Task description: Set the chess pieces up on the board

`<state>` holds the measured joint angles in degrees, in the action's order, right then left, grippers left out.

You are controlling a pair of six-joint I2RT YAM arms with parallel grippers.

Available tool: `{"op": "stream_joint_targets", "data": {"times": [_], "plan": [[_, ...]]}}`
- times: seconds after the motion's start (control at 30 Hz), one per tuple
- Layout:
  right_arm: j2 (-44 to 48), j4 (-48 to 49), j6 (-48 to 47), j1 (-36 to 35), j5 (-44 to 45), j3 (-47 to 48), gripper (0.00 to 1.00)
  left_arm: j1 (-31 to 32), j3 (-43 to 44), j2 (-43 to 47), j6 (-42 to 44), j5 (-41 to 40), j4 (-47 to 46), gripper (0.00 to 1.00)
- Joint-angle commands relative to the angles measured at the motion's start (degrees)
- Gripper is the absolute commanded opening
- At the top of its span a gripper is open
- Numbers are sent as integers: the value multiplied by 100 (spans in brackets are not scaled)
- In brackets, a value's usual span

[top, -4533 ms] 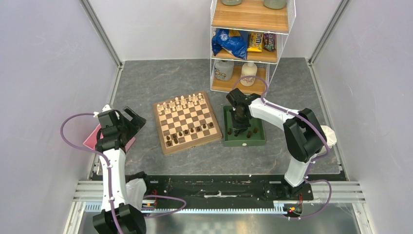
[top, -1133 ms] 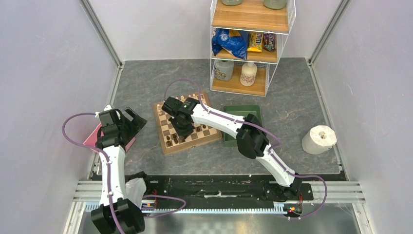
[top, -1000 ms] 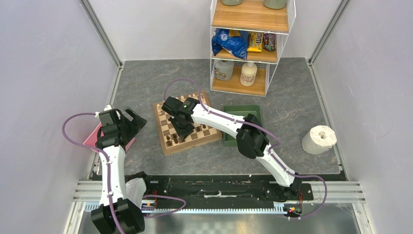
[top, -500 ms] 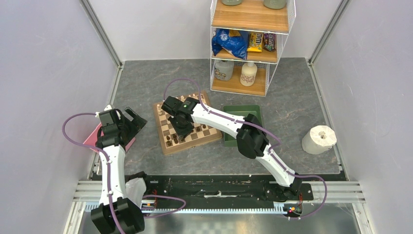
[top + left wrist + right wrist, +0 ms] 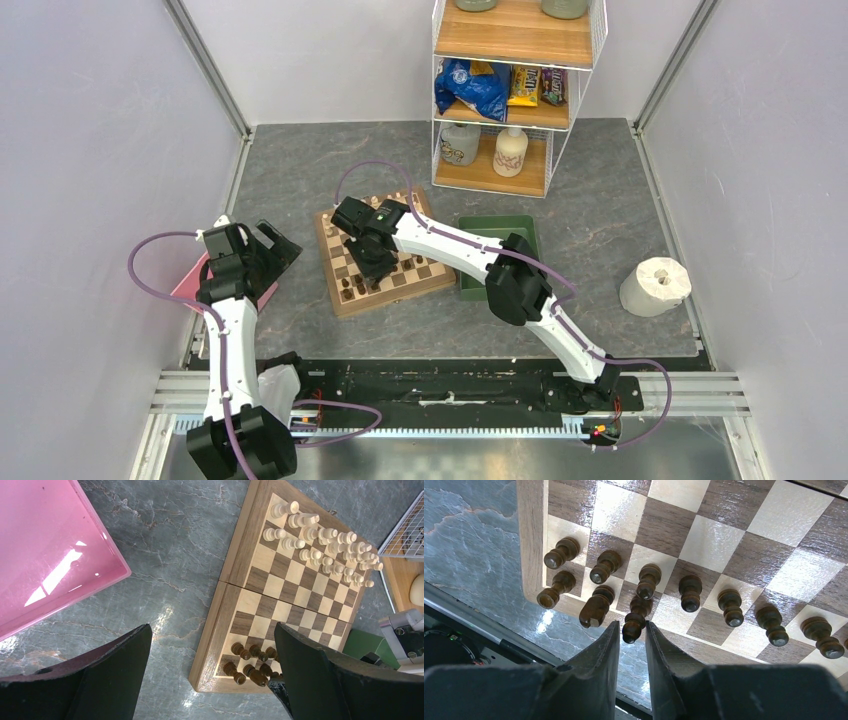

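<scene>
While the left jaws hang wide open above the worktop [image 5: 175, 555] beside a pink tray [image 5: 50, 555], the right jaws closely flank one of the chess pieces [image 5: 633, 622] near the board's [image 5: 531, 540] edge; whether they grip it is unclear.

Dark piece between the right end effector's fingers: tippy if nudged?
Probably tippy: the piece is tall and slim on a small base. Likely light, being small turned wood. The board looks glossy, so it may slide rather than grip.
</scene>
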<state>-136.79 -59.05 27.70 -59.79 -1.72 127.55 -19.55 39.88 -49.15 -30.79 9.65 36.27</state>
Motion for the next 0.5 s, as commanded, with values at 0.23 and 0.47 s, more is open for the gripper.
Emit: {"op": "stream_joint_targets", "data": {"times": [0.23,0.47], "plan": [[415,157,-21,-15,66,67,37,-39,63,-29,118,160,-69,99],[1016,290,-135,-7,87,-74,43,-39,71,-69,125,176,-68,99]]}}
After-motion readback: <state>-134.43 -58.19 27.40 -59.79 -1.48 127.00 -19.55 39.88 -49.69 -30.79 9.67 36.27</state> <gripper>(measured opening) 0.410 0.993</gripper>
